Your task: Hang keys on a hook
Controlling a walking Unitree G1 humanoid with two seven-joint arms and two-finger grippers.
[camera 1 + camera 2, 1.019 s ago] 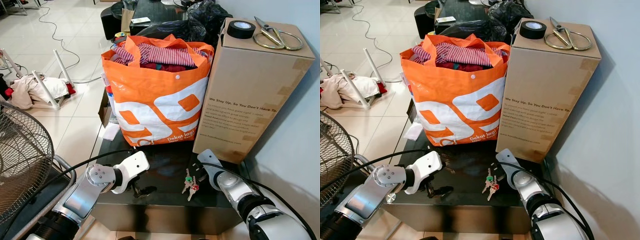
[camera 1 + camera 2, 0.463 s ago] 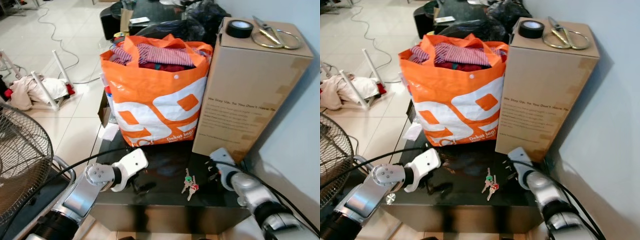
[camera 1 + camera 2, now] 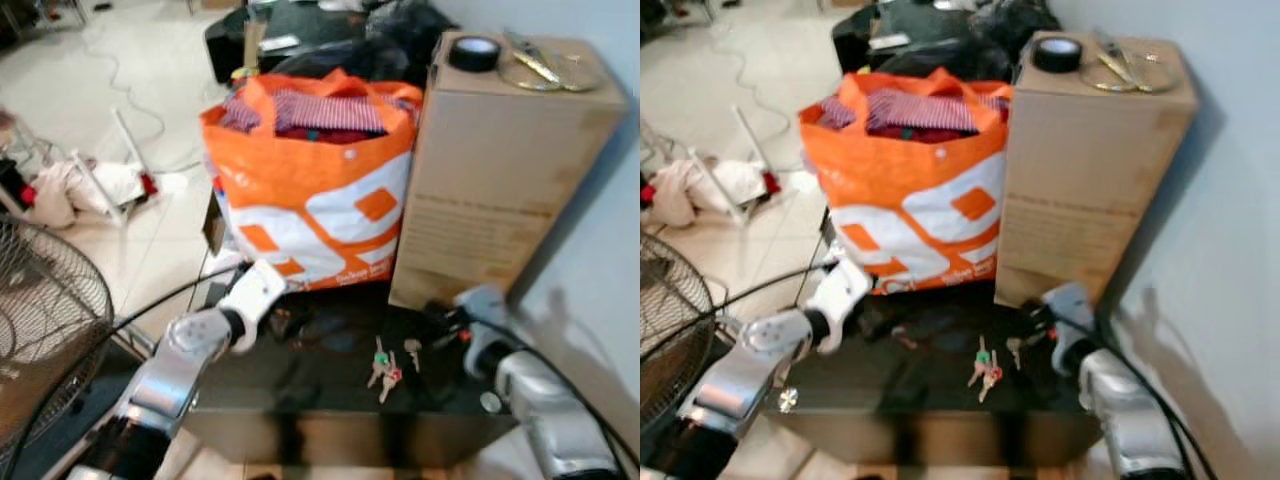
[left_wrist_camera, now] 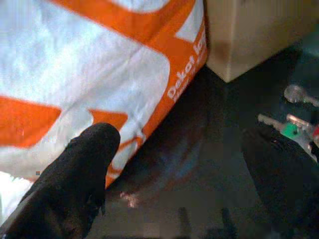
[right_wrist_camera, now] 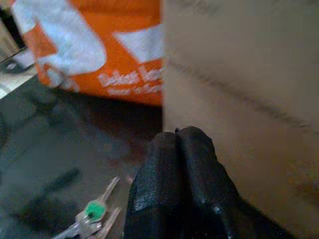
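A bunch of keys [image 3: 384, 362] with green and red caps lies on the black table [image 3: 300, 395], in front of the cardboard box. My right gripper [image 3: 446, 320] hovers just to the right of the keys, close to the box's lower corner. In the right wrist view its fingers [image 5: 164, 164] are pressed together with nothing between them, and the keys [image 5: 92, 215] lie below them. My left gripper [image 3: 284, 322] is low over the table at the foot of the orange bag. It is open, and the keys [image 4: 295, 127] lie beyond it.
An orange bag [image 3: 310, 190] stuffed with clothes stands at the back of the table. The tall cardboard box [image 3: 500, 190] beside it carries a tape roll [image 3: 474, 52] and scissors [image 3: 545, 68]. A fan [image 3: 45, 320] stands at the left, a wall at the right.
My right gripper has drawn away from the keys, upward beside the box corner. My left gripper has reached forward to the bag's foot. The picture has blurred and shifted.
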